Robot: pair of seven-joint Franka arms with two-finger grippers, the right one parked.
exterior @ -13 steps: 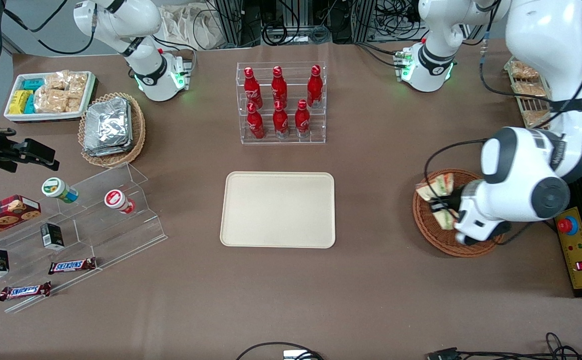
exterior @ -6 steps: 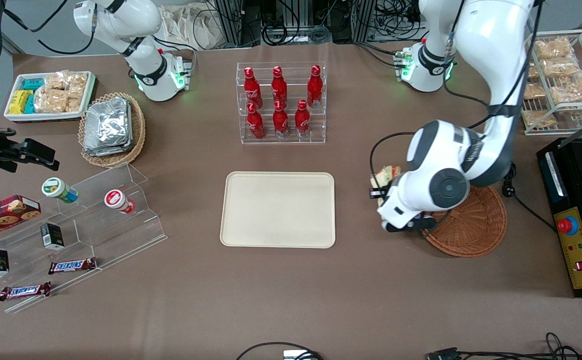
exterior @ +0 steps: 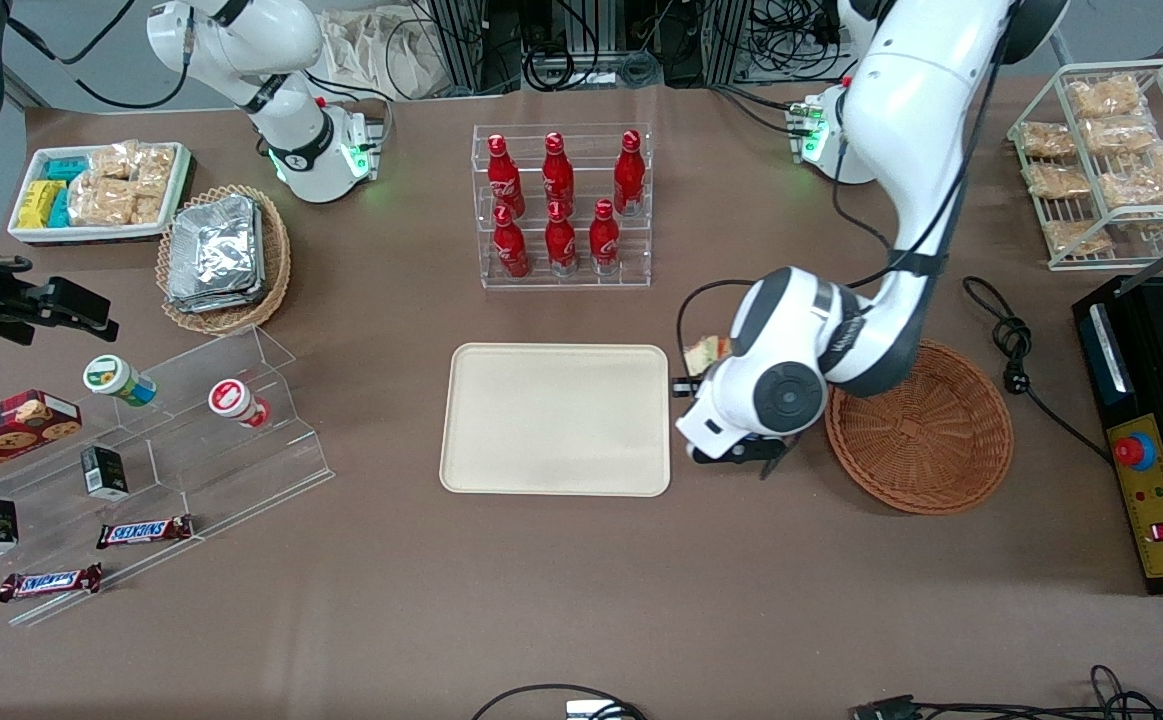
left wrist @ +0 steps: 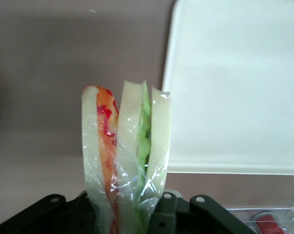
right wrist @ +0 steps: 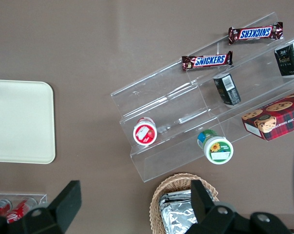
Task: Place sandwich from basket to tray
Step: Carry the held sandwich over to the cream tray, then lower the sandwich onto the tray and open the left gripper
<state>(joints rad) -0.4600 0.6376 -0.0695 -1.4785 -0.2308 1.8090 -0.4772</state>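
Observation:
My left gripper (exterior: 693,385) hangs over bare table between the cream tray (exterior: 555,419) and the round reddish-brown basket (exterior: 919,427), close to the tray's edge. It is shut on the sandwich (left wrist: 126,146), a plastic-wrapped wedge of white bread with orange-red and green filling; the black fingers (left wrist: 176,214) press it from both sides. In the front view only a corner of the sandwich (exterior: 703,351) pokes out from under the arm. The tray (left wrist: 239,83) lies flat with nothing on it. The basket holds nothing that I can see.
A clear rack of red bottles (exterior: 561,205) stands farther from the front camera than the tray. A wire shelf of bagged snacks (exterior: 1106,160) and a black appliance (exterior: 1156,400) sit at the working arm's end. A clear stepped display (exterior: 141,470) and foil-pack basket (exterior: 223,255) lie toward the parked arm's end.
The gripper lowered the sandwich a little and carried it sideways toward the tray. The basket now lies uncovered.

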